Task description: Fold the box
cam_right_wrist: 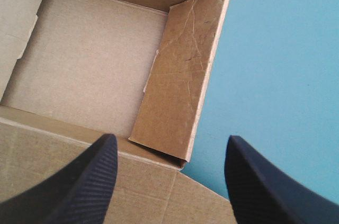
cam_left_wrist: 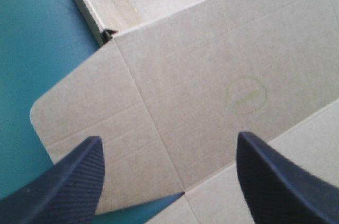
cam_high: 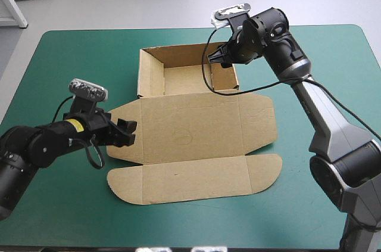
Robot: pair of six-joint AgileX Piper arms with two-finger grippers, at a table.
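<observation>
- High view: left gripper (cam_high: 129,133) released, fingers apart and empty, poised over the left side flap (cam_high: 128,111) of the brown box (cam_high: 190,127).
- Left wrist view: same gripper (cam_left_wrist: 168,137); under and just ahead of the parted jaws, the rounded side flap (cam_left_wrist: 90,115) and the flat lid (cam_left_wrist: 222,70); farther ahead, the tray's near left corner.
- Step in hand, by judgement: tray walls already raised and tucked; lid and its flaps lying flat on the teal-green cover (cam_high: 71,204), not yet creased upward.
- Next move probably calls for lowering onto the flap's free edge, slipping one finger beneath, pinching, then lifting along the crease without dragging the box.
- Tray (cam_high: 152,73): open-topped, nothing inside, bare board floor only.
- Right gripper (cam_high: 215,56): likewise released and empty, over the tray's right side.
- Right wrist view: right wall (cam_right_wrist: 183,70) directly ahead of the spread jaws of that gripper (cam_right_wrist: 170,137), creased and seemingly leaning inward; may want pressing flush.
</observation>
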